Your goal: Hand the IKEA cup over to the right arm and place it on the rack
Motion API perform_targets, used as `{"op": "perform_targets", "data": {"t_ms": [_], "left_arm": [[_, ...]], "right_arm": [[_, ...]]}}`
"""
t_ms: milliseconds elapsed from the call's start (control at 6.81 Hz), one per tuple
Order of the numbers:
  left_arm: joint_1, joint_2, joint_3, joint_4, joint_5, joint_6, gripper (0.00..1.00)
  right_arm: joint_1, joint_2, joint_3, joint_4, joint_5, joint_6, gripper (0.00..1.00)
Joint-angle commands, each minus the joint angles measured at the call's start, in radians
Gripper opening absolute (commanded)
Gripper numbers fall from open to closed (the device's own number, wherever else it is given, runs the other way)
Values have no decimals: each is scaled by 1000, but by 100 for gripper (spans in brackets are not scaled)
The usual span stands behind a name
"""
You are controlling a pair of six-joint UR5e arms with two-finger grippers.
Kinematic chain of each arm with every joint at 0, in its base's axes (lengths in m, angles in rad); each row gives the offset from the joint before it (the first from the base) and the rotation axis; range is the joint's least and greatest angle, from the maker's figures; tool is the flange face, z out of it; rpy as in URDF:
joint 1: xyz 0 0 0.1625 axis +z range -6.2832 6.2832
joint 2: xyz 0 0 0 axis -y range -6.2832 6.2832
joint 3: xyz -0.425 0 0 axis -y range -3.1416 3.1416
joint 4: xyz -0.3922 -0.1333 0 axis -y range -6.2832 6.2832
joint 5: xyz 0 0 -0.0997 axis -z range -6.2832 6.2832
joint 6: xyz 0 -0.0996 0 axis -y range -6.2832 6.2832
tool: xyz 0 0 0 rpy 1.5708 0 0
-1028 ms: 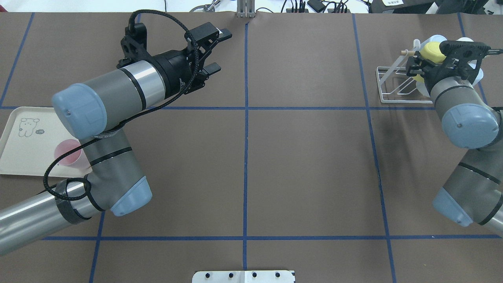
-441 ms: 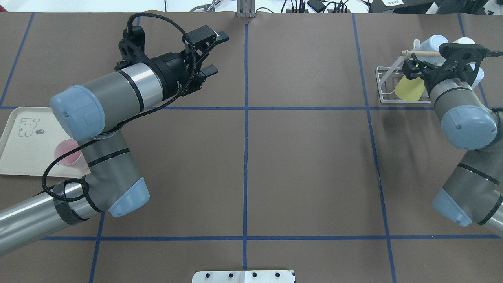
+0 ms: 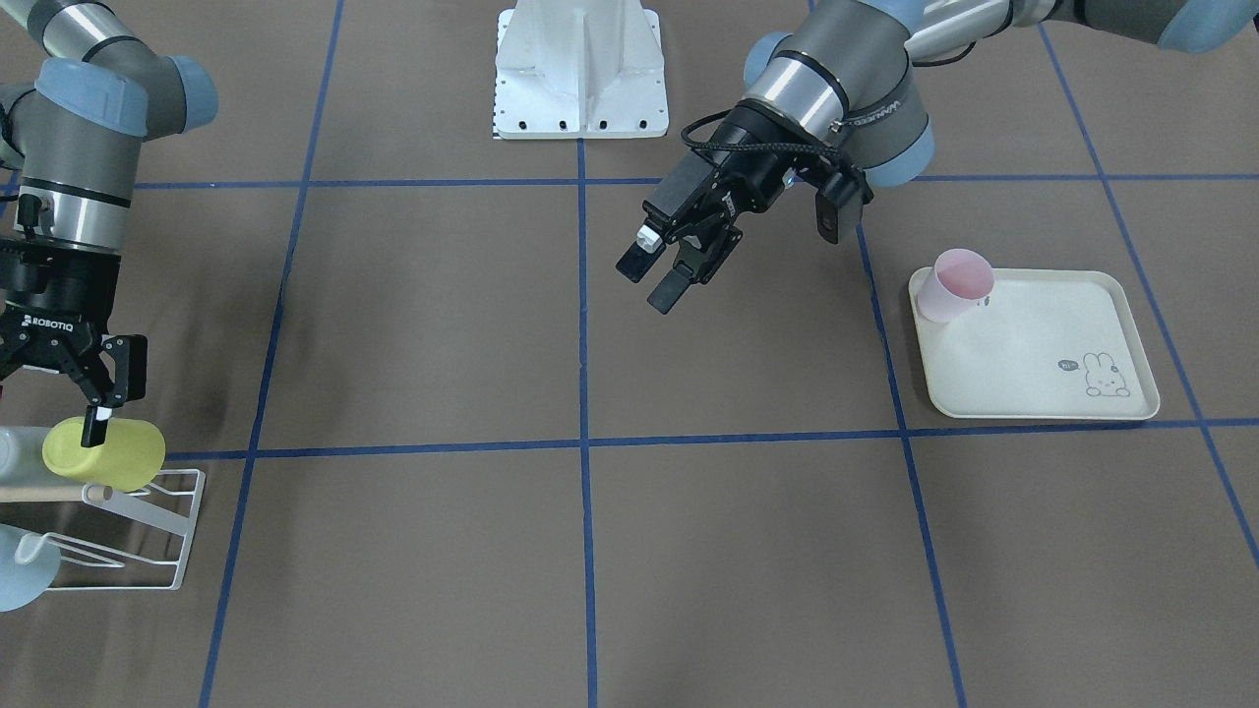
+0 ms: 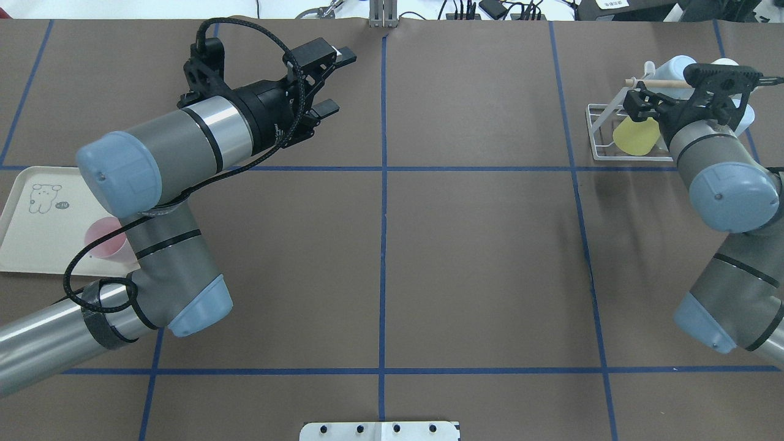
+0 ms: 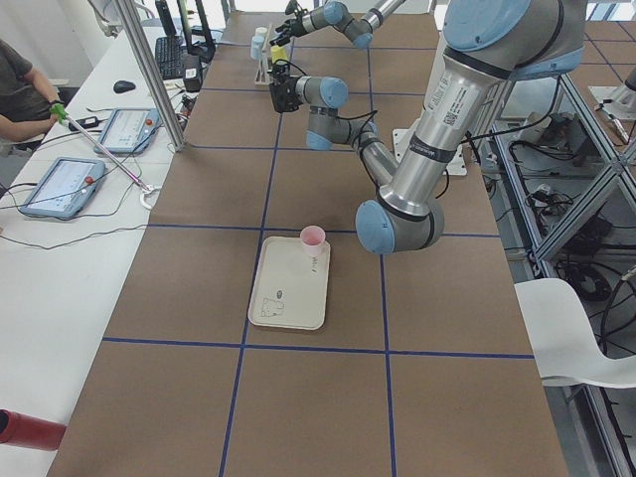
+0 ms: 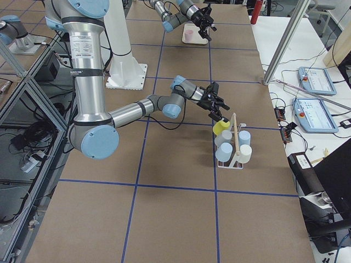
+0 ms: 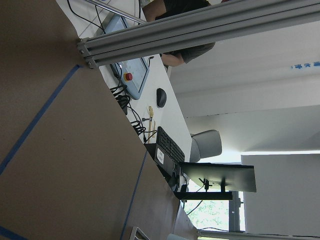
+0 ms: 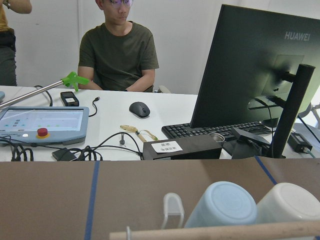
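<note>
Here, from the front, the yellow cup (image 3: 103, 452) lies on its side on the white wire rack (image 3: 148, 536) at the table's edge. It is a plain, pale yellow-green tumbler, smooth and unmarked. The right gripper (image 3: 59, 388) hangs just above it with its jaws spread wide, and one fingertip (image 3: 95, 430) overlaps the cup's top; whether it touches I cannot tell. The left gripper (image 3: 657, 273) hovers over mid-table, jaws apart and empty. A pink cup (image 3: 954, 283) stands in a corner of the cream tray (image 3: 1043, 393).

From overhead, the yellow cup (image 4: 637, 136) sits in the rack (image 4: 597, 131) below the wooden dowel (image 4: 664, 82), its round end facing the camera. The right gripper (image 4: 649, 107) is over it. A blue cup (image 4: 677, 64) and a white cup (image 4: 726, 62) rest beyond the dowel. The left gripper (image 4: 334, 84) is wide open.

From the left end, the pink cup (image 5: 312, 238) and tray (image 5: 288, 298) are near; the rack is far and small.

From the right end, the yellow cup (image 6: 221, 127) tops the rack (image 6: 236, 159), just under the spread right gripper (image 6: 216, 109).

The left wrist view shows tabletop and a desk.

The right wrist view shows the dowel (image 8: 215, 232), the blue cup (image 8: 225, 205), the white cup (image 8: 292, 202) and a seated person (image 8: 120, 55).
</note>
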Motion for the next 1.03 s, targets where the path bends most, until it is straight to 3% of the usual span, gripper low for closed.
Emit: {"op": "perform_targets", "data": {"t_ms": [0,294,588,881], "left_arm": [[-38,64,-31,72,-106,157,100],[-132,218,-244,363,-293,440,100],[-138,361,-379,600,-352,722,100],[-143,521,-397,625,-498,946,100]], "right_arm": [[3,-24,129,-11,72,1,100],[3,-71,255,-18,190,13,100],[1,-68,326,-50,288,33,100],[-2,-45,351,-48,380,114,100]]}}
